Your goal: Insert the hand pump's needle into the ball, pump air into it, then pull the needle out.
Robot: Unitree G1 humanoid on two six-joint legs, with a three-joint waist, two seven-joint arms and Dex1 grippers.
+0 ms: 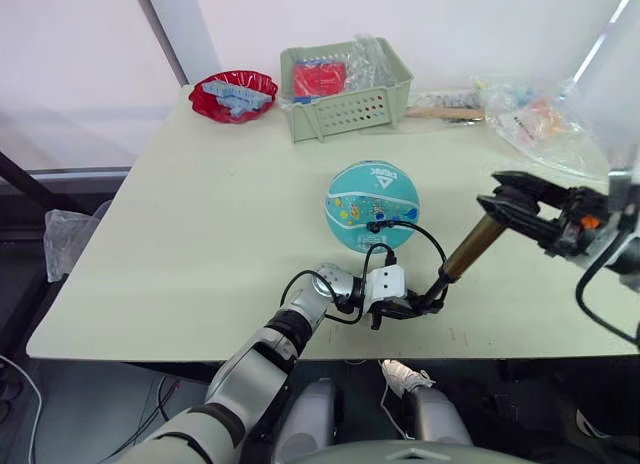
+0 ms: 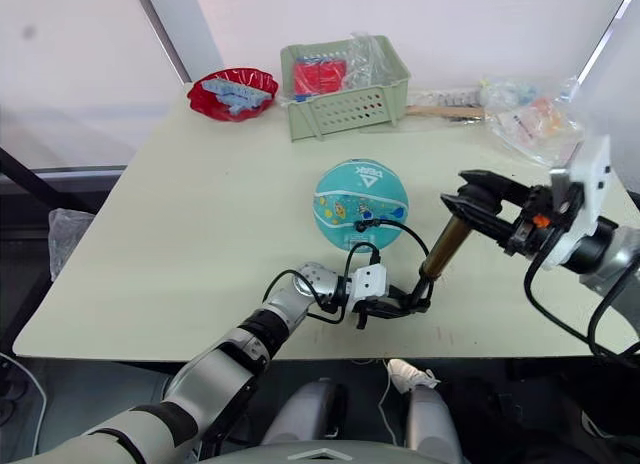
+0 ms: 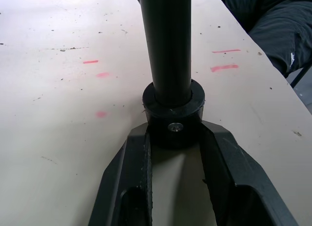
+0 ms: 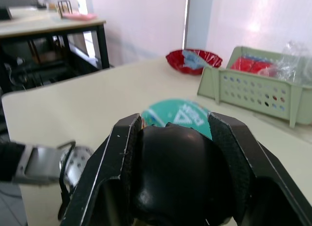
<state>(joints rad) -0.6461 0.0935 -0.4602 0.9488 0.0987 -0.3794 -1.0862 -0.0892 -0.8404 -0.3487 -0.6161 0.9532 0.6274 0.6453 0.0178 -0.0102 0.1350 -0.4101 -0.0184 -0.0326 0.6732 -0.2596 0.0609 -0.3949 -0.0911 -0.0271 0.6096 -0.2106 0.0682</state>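
Note:
The teal-blue ball (image 1: 372,206) rests mid-table. The hand pump (image 1: 470,249) leans from the table up toward the right, bronze barrel showing. My left gripper (image 1: 412,306) is shut on the pump's black lower end (image 3: 173,116), held against the tabletop. My right gripper (image 1: 508,206) is shut on the black handle (image 4: 173,179) at the pump's upper end. The thin black hose (image 1: 425,236) loops from the lower end to the ball's near side. There the needle fitting (image 1: 376,226) touches the ball, and the tip itself is hidden. In the right wrist view the ball (image 4: 181,115) lies beyond the handle.
A green basket (image 1: 345,89) with packets stands at the table's back, a red bowl (image 1: 233,94) to its left. Crumpled plastic bags (image 1: 535,119) lie back right, a wooden-handled tool (image 1: 445,112) beside them. The table's front edge (image 1: 300,356) is close to my left gripper.

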